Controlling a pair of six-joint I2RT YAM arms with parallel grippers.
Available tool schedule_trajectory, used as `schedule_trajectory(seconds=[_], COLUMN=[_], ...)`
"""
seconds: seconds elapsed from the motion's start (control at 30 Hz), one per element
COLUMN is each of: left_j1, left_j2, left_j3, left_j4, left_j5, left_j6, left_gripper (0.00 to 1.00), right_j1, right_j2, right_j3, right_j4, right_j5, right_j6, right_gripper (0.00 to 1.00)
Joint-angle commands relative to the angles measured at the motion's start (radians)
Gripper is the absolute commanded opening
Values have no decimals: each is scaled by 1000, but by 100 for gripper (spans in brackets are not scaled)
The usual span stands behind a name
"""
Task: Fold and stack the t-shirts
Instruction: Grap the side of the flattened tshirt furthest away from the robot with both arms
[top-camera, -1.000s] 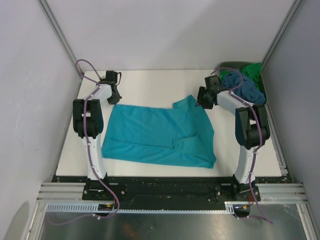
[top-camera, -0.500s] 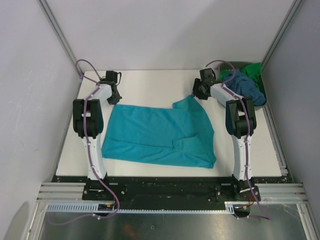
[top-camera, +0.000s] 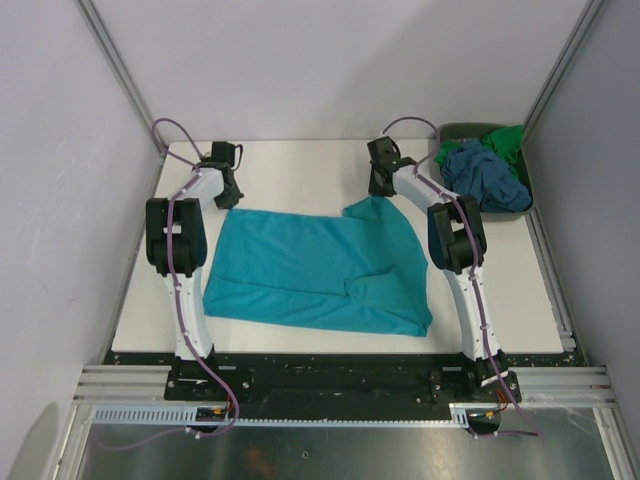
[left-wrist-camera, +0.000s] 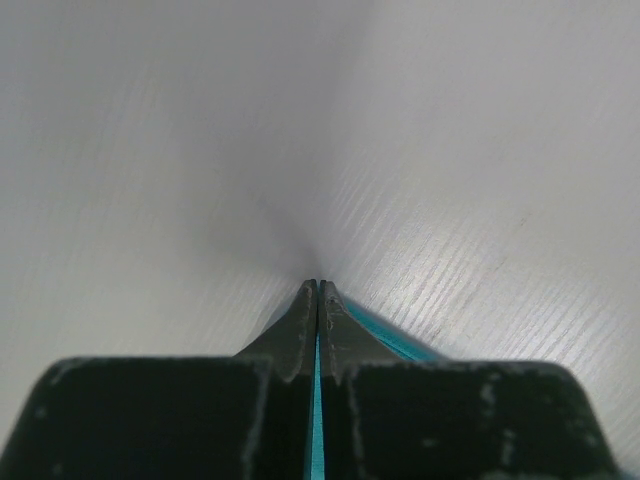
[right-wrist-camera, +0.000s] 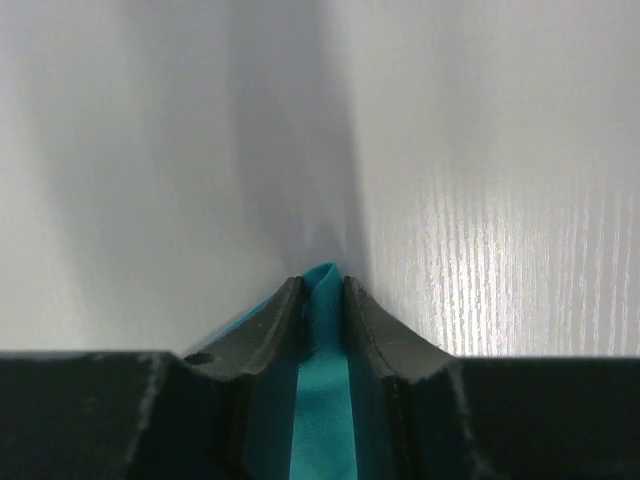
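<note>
**Top view.** You see a white table boxed in by pale grey wall panels on the left, back and right. Slanted aluminium posts rise from its far corners. Along the near edge runs an aluminium rail that carries both arm bases, with a sheet-metal floor below it.

The teal t-shirt lies spread across the middle of the table between the two arms, mostly flat. A rumpled fold sits toward its right side, and a sleeve-like flap is at the far right corner.

The left gripper sits at the shirt's far left corner. The right gripper sits at the flap on the far right.

A grey-green bin occupies the far right corner of the table. It holds a heaped slate-blue t-shirt, with a bright green t-shirt behind it against the bin's far wall.

**Left wrist view.** Your left fingers are pressed together with a thin teal edge pinched between them. Beyond the tips is bare tabletop with a fine streaked grain.

**Right wrist view.** Your right fingers are clamped on a thicker tuck of teal cloth that fills the narrow gap and pokes out just past the tips. The tabletop beyond shows the same grain, with a bright glare band on the right and a soft shadow running away from the tips.
</note>
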Motion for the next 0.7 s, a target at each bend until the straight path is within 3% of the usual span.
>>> schedule_trajectory(seconds=[0.0, 0.23, 0.47, 0.67], left_j1=[-1, 0, -1, -1], left_j2=[-5, -17, -72, -147], left_j3=[37, 39, 15, -48], left_j4=[5, 7, 35, 70], left_j5=[5, 12, 31, 38], left_j6=[11, 9, 14, 14], left_gripper=[0, 0, 0, 0], right_j1=[16, 16, 14, 29], right_j2=[41, 13, -91, -203], right_j3=[27, 70, 91, -9], right_j4=[-94, -113, -112, -103], right_j5=[74, 95, 118, 134], right_j6=[7, 2, -10, 6], right_gripper=[23, 1, 0, 0])
